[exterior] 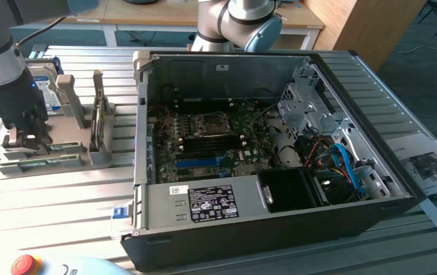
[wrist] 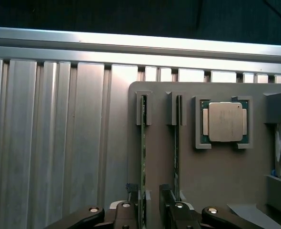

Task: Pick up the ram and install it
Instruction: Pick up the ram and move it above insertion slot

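Two rams stand on edge in a grey holder (wrist: 216,181). One ram (wrist: 143,162) is a thin green stick running between my fingers; the second ram (wrist: 177,152) runs beside it and passes behind one finger (wrist: 171,214). My gripper (wrist: 150,212) is open and straddles the first stick, with a gap showing on one side. In the exterior view my gripper (exterior: 28,140) is low over the holder (exterior: 58,157), to the left of the open computer case (exterior: 280,223). The motherboard (exterior: 211,134) lies inside the case with its blue slot (exterior: 199,162).
A CPU (wrist: 225,121) sits in a pocket of the holder, and a hard drive (exterior: 46,86) stands upright at its far end. The ribbed metal table (exterior: 50,200) carries everything. A red stop button (exterior: 23,264) is at the front, and paper sheets (exterior: 433,172) lie to the case's right.
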You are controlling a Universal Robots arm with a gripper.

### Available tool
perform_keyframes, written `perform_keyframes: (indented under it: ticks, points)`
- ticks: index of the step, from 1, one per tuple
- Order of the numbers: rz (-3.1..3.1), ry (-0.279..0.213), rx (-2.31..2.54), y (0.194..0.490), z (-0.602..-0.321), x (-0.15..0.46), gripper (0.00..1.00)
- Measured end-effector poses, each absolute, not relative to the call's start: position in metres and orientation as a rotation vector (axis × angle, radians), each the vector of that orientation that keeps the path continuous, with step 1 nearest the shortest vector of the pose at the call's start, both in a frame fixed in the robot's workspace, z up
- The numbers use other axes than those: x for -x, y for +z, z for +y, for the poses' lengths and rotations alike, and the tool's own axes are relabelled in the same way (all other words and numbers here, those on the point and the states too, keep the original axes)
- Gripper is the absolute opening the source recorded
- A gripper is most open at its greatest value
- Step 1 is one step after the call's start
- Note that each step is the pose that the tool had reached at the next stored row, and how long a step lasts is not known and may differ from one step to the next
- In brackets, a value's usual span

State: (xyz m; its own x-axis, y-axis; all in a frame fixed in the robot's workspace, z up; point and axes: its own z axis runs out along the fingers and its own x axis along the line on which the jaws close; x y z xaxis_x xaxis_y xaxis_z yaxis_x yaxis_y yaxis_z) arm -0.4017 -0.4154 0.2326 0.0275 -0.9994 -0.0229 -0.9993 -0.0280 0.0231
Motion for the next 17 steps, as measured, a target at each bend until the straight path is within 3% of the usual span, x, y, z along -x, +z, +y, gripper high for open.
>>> perform_keyframes:
  ticks: [17]
  points:
    - [-2.189, -0.051, -2.251, 0.212, -0.415, 0.402, 0.31]
